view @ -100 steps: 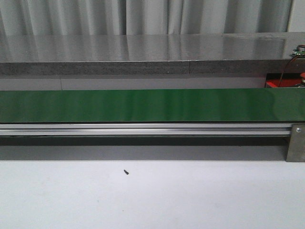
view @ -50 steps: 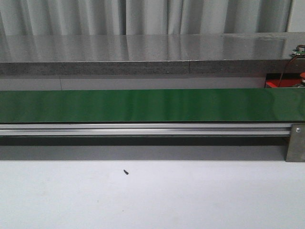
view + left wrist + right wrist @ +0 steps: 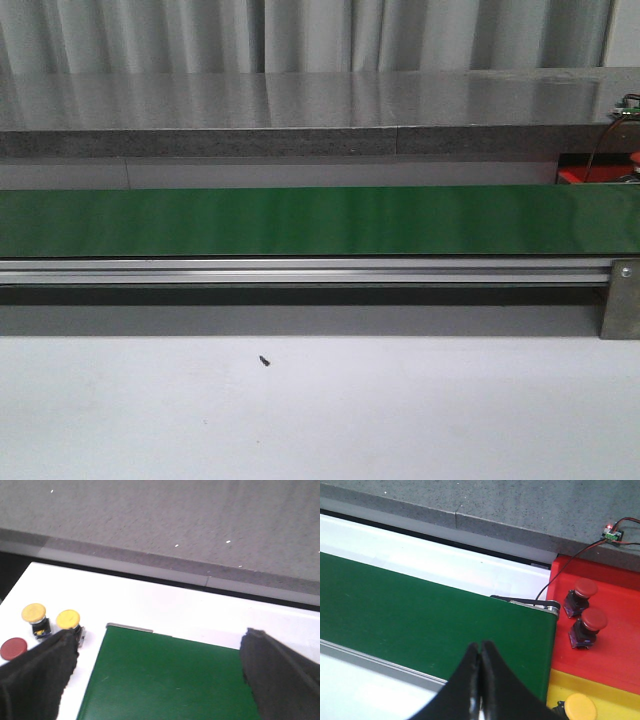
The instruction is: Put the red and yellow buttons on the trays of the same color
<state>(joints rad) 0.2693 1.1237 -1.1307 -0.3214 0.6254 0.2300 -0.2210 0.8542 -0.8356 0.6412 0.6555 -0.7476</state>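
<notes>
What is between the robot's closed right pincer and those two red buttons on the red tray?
In the right wrist view, only bare green conveyor belt separates the right gripper from the red buttons on the red tray.

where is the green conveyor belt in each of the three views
Front view: the flat green conveyor belt runs as a horizontal band across the whole picture, above the aluminium rail.
Left wrist view: its end fills the lower middle, between the open end effector's fingers.
Right wrist view: it crosses from the left edge to the red tray.
Shared landmark: the grey speckled stone ledge behind the belt.
</notes>
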